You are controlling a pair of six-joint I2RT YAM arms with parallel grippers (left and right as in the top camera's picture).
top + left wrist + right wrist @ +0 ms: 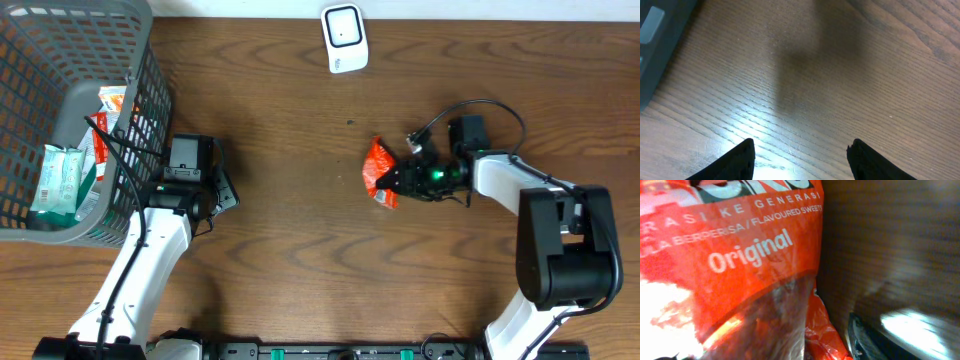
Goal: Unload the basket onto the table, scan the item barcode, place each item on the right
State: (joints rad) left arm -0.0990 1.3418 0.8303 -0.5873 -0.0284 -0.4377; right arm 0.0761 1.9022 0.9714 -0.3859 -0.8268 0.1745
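The item is an orange-red snack packet (380, 171) lying on the wooden table right of centre. It fills the right wrist view, where the packet (740, 270) shows the word "Original" and no barcode. My right gripper (404, 180) is at the packet's right edge with its jaws open around it. One dark finger (867, 342) stands just off the wrapper, and the other is hidden behind it. The white scanner (344, 38) sits at the table's far edge. My left gripper (222, 190) (800, 152) hangs open over bare wood, holding nothing.
A grey mesh basket (150, 110) with several more packets stands at the far left, right beside the left arm. A black cable loops above the right wrist (480, 110).
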